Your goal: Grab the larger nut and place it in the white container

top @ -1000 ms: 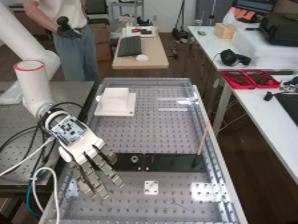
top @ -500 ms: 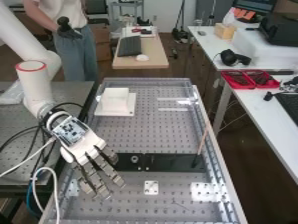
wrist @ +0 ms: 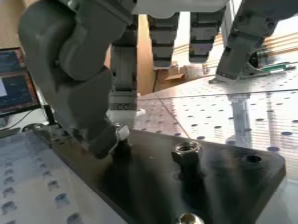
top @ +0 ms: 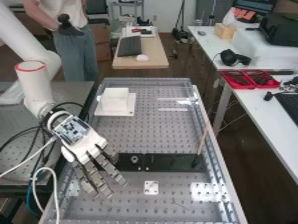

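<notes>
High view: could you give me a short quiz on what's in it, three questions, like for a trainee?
1. True or false: the white container stands on the bench, off the black plate.
2. Which is the hand nearest? A) the keyboard; B) the black plate; C) the wooden box.
3. Fill in the colour: the trays on the side table are ____.

Key: 1. True. 2. B. 3. Red.
</notes>
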You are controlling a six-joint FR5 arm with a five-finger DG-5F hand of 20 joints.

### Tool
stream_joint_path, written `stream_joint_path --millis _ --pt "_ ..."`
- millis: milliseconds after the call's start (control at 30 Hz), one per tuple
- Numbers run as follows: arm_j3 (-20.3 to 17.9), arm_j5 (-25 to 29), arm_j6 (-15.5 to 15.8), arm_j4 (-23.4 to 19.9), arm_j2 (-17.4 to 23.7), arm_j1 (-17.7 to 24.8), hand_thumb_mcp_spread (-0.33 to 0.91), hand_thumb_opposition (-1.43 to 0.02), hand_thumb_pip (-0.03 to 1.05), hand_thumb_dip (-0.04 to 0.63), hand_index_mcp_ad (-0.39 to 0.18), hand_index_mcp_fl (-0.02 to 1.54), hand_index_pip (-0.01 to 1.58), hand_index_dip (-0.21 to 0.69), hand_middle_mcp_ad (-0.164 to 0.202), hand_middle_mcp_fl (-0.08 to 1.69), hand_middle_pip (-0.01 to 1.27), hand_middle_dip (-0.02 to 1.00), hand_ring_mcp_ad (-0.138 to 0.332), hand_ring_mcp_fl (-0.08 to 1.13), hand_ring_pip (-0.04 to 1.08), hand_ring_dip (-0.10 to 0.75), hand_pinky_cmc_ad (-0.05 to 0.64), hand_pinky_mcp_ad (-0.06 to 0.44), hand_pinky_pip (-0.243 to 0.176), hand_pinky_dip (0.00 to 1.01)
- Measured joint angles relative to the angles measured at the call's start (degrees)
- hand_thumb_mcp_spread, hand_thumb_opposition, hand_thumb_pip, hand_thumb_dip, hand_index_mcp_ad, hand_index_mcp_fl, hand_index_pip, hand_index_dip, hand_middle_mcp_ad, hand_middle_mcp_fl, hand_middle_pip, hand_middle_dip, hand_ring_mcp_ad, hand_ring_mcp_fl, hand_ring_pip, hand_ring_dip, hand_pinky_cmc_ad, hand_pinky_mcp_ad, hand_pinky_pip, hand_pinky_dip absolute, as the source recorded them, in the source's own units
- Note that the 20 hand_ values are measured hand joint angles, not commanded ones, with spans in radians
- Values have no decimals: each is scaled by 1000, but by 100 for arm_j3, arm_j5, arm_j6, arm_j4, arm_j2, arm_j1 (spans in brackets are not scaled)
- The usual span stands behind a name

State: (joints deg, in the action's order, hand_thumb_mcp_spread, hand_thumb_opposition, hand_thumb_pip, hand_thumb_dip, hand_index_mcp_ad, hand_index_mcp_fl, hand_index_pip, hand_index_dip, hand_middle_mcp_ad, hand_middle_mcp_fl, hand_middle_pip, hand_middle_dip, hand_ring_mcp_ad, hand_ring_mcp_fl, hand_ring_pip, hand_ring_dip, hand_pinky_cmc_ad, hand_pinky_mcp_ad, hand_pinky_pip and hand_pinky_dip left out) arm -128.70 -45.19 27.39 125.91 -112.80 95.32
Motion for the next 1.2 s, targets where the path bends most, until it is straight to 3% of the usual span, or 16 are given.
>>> stream_joint_path --millis 100,367,600,867,1200 --pt "-3 -41 85 -44 72 1 400 -1021 614 202 -115 443 1506 63 75 38 138 204 182 0 115 75 349 279 -106 572" --pt "-57 -310 461 -173 557 110 400 -1023 607 202 -115 450 1506 63 77 37 138 206 182 0 115 72 349 278 -106 572" --pt "-131 -821 542 38 1063 374 396 -1023 607 202 -115 450 1504 61 77 58 138 218 182 -2 113 87 349 276 -106 559" --pt "-143 -2091 238 794 1584 777 400 -1023 607 202 -115 450 1504 61 75 106 134 223 182 0 105 94 351 260 -106 529" --pt "-62 -3908 35 1490 1685 1047 400 -1023 607 202 -115 450 1504 61 75 103 136 234 180 -2 93 98 347 264 -106 497"
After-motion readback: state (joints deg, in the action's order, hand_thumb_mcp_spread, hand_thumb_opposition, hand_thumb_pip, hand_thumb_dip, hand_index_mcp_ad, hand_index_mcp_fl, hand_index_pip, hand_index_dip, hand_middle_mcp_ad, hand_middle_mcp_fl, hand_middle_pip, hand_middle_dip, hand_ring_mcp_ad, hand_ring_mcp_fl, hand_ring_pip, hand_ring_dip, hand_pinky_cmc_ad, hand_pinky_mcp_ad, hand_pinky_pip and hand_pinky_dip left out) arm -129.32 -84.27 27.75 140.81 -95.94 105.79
